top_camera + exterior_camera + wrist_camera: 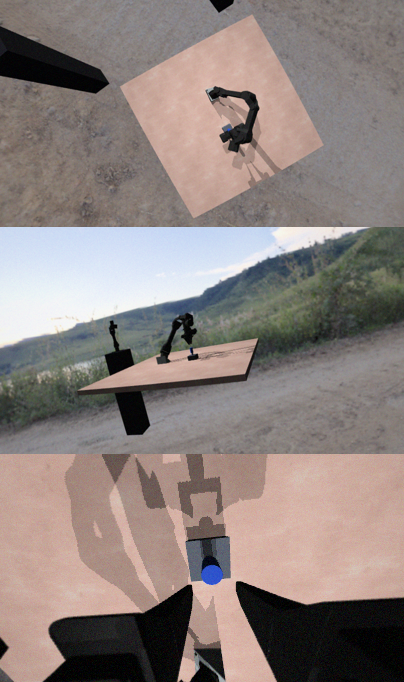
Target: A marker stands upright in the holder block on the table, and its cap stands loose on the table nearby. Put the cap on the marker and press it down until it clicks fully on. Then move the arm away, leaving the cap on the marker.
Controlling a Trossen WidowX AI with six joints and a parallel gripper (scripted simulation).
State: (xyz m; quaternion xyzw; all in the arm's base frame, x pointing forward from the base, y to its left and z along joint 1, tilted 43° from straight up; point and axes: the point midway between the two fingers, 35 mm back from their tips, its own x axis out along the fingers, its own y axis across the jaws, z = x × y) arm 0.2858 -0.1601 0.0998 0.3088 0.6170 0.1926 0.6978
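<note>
The cap is seen seated on the marker, upright in the holder block on the table. The gripper is held above it, jaws parted, nothing grasped. The vertical axis favours straight-up withdrawal.

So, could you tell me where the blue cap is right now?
The blue cap sits on the marker in the holder block, just beyond the open gripper.

No text, label, brand, number or sign can be read in any view: nothing on the bench, the holder block or the arm carries readable lettering.
</note>
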